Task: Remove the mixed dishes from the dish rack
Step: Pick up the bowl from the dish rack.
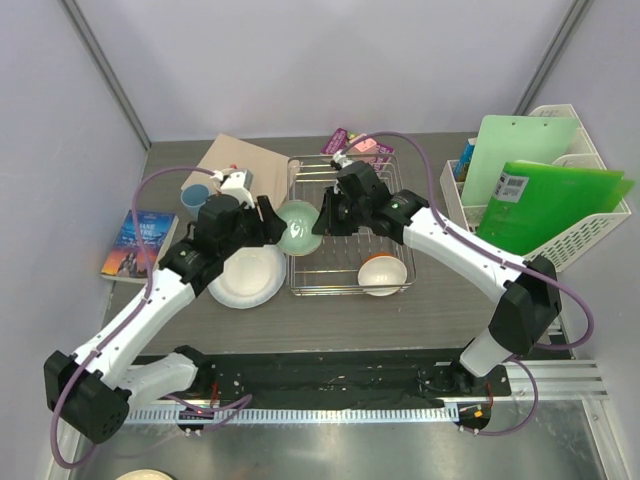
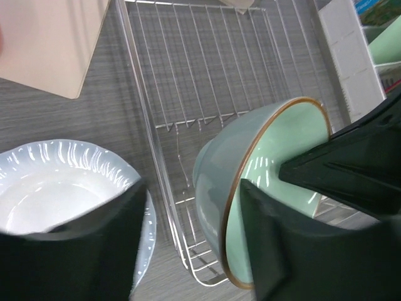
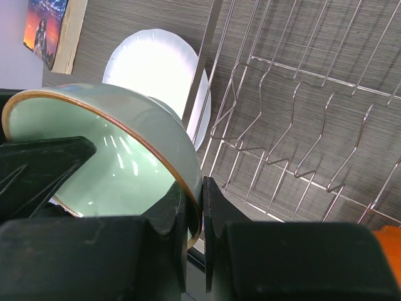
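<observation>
The pale green bowl (image 1: 298,226) hangs tilted over the left edge of the silver wire dish rack (image 1: 350,170). My right gripper (image 1: 322,218) is shut on its rim (image 3: 194,213). My left gripper (image 1: 268,222) is open, with one finger (image 2: 269,244) inside the bowl (image 2: 219,169) and the other outside it. The white plate (image 1: 245,276) lies on the table left of the rack. The cream bowl with orange outside (image 1: 383,273) sits in the rack's near right corner. The light-blue cup (image 1: 195,194) stands at the far left. The orange-red mug is mostly hidden behind my left gripper.
A beige board (image 1: 250,160) lies behind the left arm and a book (image 1: 138,242) at the table's left edge. A white file basket (image 1: 570,235) with green folders stands at the right. A pink packet (image 1: 362,148) lies behind the rack.
</observation>
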{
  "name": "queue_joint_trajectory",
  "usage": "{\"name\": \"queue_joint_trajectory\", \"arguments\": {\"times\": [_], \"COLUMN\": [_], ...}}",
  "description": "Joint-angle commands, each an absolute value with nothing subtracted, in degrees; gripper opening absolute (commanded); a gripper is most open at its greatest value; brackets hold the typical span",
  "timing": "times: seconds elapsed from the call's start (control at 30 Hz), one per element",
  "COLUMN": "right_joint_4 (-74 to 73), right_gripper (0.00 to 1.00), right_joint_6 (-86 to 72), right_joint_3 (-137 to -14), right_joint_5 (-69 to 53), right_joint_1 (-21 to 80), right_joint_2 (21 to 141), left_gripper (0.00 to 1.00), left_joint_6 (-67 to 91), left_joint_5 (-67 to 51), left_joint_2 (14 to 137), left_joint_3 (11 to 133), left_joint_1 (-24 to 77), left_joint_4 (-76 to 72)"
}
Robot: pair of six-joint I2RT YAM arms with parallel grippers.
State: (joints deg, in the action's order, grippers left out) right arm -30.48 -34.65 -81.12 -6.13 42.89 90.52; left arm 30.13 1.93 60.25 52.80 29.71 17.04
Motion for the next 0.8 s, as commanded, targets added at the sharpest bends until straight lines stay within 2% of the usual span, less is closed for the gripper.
{"name": "queue_joint_trajectory", "arguments": {"times": [0.0,0.03,0.07,0.13,0.17,0.23,0.37,0.43,0.47,0.57,0.67,0.77], "right_joint_4": [-26.63,-26.72,-26.89,-27.07,-26.98,-26.98,-26.55,-25.5,-24.27,-23.03,-22.59,-22.59], "right_gripper": [0.01,0.01,0.01,0.01,0.01,0.01,0.02,0.14,0.3,0.5,0.58,0.62], "right_joint_6": [-36.04,-36.04,-36.04,-35.95,-36.03,-35.95,-35.68,-35.6,-35.77,-35.77,-35.07,-34.37], "right_joint_3": [-85.08,-85.08,-85.17,-84.99,-85.08,-84.99,-84.46,-83.41,-82.8,-81.13,-80.34,-79.55], "right_joint_5": [-8.53,-8.53,-8.35,-8.44,-8.61,-8.7,-8.7,-8.96,-9.49,-9.84,-9.58,-8.71], "right_joint_1": [42.72,42.63,42.71,42.8,42.72,42.71,42.8,42.72,42.71,42.72,42.72,42.71], "right_joint_2": [87.28,87.19,87.1,87.19,87.19,87.1,86.49,86.05,85.52,84.99,84.11,82.89], "left_gripper": [0.48,0.44,0.34,0.24,0.14,0.02,0.0,0.0,0.0,0.0,0.0,0.0], "left_joint_6": [28.48,28.39,28.13,28.04,27.95,27.95,28.47,29.18,29.35,30.32,30.85,31.55], "left_joint_5": [2.46,2.9,3.07,3.25,3.25,3.16,3.34,3.34,3.17,3.69,3.96,4.04], "left_joint_2": [60.82,61.17,61.17,61.52,61.61,61.96,62.75,62.93,63.02,63.1,63.63,64.68], "left_joint_3": [55.63,55.81,55.98,56.25,56.42,56.69,57.04,57.22,57.22,57.57,58.62,60.02], "left_joint_1": [30.41,30.41,30.5,30.59,30.59,30.67,30.76,30.76,30.76,30.76,30.76,30.76], "left_joint_4": [17.75,18.01,18.54,18.72,18.89,18.98,19.16,19.25,19.16,18.72,18.37,18.37]}}
